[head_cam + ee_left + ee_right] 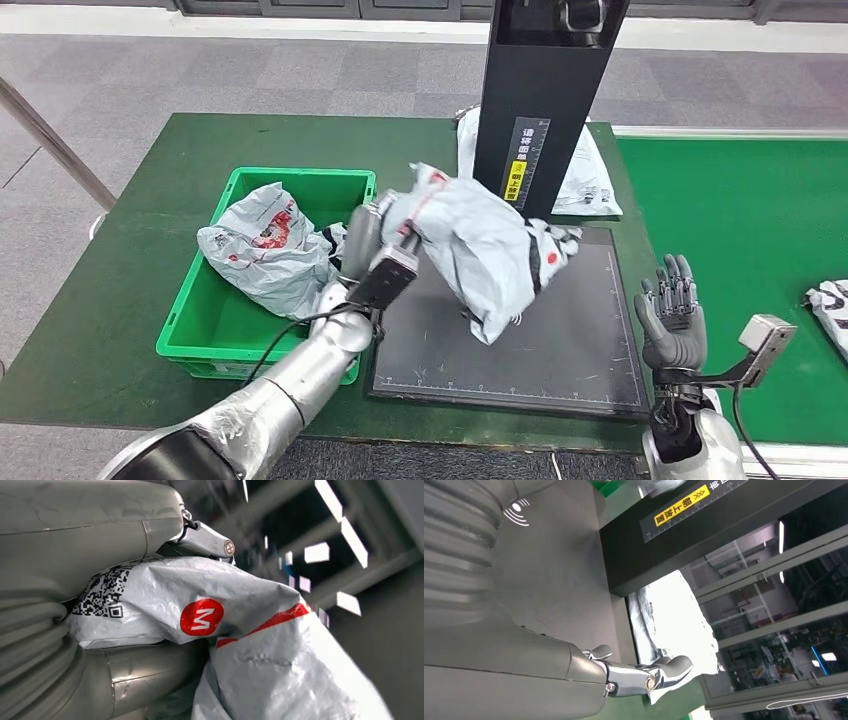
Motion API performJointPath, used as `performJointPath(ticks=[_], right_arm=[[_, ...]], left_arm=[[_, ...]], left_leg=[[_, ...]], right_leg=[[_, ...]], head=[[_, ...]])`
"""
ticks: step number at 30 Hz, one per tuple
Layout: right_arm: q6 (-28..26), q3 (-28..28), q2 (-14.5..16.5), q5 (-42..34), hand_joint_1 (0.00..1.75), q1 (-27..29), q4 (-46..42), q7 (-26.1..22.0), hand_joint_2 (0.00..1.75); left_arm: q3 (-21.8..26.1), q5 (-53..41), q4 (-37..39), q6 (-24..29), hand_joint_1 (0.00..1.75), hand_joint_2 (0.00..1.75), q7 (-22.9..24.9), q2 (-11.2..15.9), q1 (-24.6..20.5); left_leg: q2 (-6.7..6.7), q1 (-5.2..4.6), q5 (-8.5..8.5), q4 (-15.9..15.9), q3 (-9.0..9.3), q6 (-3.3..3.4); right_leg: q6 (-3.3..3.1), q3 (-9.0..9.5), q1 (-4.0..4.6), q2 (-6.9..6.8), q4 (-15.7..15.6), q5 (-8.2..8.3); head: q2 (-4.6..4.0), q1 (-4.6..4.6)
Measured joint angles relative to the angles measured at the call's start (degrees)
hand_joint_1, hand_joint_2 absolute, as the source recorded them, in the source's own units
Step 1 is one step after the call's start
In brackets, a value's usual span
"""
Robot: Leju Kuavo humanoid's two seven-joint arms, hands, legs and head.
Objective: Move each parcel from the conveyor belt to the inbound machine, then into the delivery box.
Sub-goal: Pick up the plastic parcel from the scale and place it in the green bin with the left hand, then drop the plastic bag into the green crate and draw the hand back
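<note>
my left hand [372, 245] grips a grey parcel [480, 250] above the inbound machine's black pad [570, 350], probably bound for the green box [200, 330]. my right hand [672, 312] waits with fingers spread, holding nothing.

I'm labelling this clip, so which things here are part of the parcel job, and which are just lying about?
Part of the job:
- left hand holding the grey parcel
- black scanning mat
- green crate, one bag inside
- parcel on the belt

Lying about:
- white bag behind the black post
- right hand, held up, holding nothing
</note>
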Motion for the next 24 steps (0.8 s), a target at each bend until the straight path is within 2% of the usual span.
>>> performJointPath(ticks=[3, 6, 8, 12, 16, 17, 20, 21, 24], right_arm=[[0.82, -0.29, 0.0, -0.28, 0.0, 0.09, 0.1, -0.24, 1.75], [1.4, -0.78, -0.01, -0.62, 0.0, -0.16, 0.39, -0.42, 1.75], [1.5, -0.96, -0.02, -0.81, 0.0, -0.36, 0.57, -0.44, 1.75], [1.45, -1.03, -0.13, -1.12, 0.0, -0.73, 0.9, -0.45, 1.75], [1.33, -1.03, -0.13, -1.38, 0.0, -0.92, 0.93, -0.41, 1.75], [1.29, -1.03, -0.13, -1.42, 0.0, -0.93, 0.93, -0.37, 1.75], [1.17, -1.03, -0.13, -1.85, 0.0, -1.1, 0.95, -0.04, 1.75], [1.14, -1.03, -0.13, -2.02, 0.0, -1.24, 0.97, 0.08, 1.75], [0.89, -1.03, -0.18, -2.39, 0.0, -1.63, 1.16, 0.31, 1.75]], left_arm=[[6.65, -7.99, -4.62, 0.99, 1.75, 1.75, -0.08, 2.58, -0.25], [16.76, -18.23, -8.22, 1.2, 1.75, 1.75, -0.09, 4.61, -0.25], [23.56, -21.69, -9.75, 1.21, 1.75, 1.75, -0.1, 5.93, -0.25], [34.27, -27.0, -11.02, 1.31, 1.75, 1.75, -0.1, 8.18, -0.3], [45.54, -40.69, -11.29, 1.3, 1.75, 1.75, -0.19, 9.49, -0.78], [48.34, -43.02, -11.23, 1.3, 1.69, 1.75, -0.21, 9.73, -0.92], [55.47, -49.31, -10.15, 1.31, 0.39, 1.75, 0.62, 10.57, -1.43], [57.38, -51.63, -9.29, 1.31, 0.01, 1.75, 1.33, 10.91, -1.63], [60.96, -56.0, -5.7, 1.16, 0.0, 1.75, 3.34, 11.96, -1.88]], left_leg=[[0.0, 0.0, 0.04, 0.0, -0.01, -0.05], [0.07, 0.01, 0.05, -0.01, 0.0, -0.08], [0.16, 0.01, 0.06, -0.01, 0.0, -0.09], [0.11, 0.02, 0.1, -0.01, -0.03, -0.15], [0.13, 0.02, 0.11, -0.01, -0.06, -0.16], [0.15, 0.02, 0.11, -0.01, -0.06, -0.16], [0.14, 0.02, 0.11, -0.01, -0.06, -0.17], [0.12, 0.01, 0.11, -0.01, -0.06, -0.17], [0.1, 0.02, 0.11, -0.01, -0.07, -0.17]], right_leg=[[-0.01, -0.02, 0.0, 0.01, 0.06, 0.0], [-0.03, -0.05, 0.0, 0.07, 0.1, 0.01], [-0.06, -0.12, 0.0, 0.15, 0.11, 0.03], [-0.1, -0.16, 0.02, 0.12, 0.14, 0.02], [-0.11, -0.18, 0.01, 0.14, 0.15, 0.02], [-0.11, -0.19, 0.01, 0.16, 0.15, 0.02], [-0.11, -0.21, 0.01, 0.15, 0.14, 0.02], [-0.12, -0.21, 0.01, 0.14, 0.14, 0.02], [-0.12, -0.22, 0.02, 0.13, 0.14, 0.02]], head=[[0.0, 0.0], [0.0, 0.0], [0.0, -0.01], [0.0, 0.0], [0.0, 0.0], [0.0, 0.0], [0.0, 0.0], [0.0, -0.01], [0.0, -0.01]])
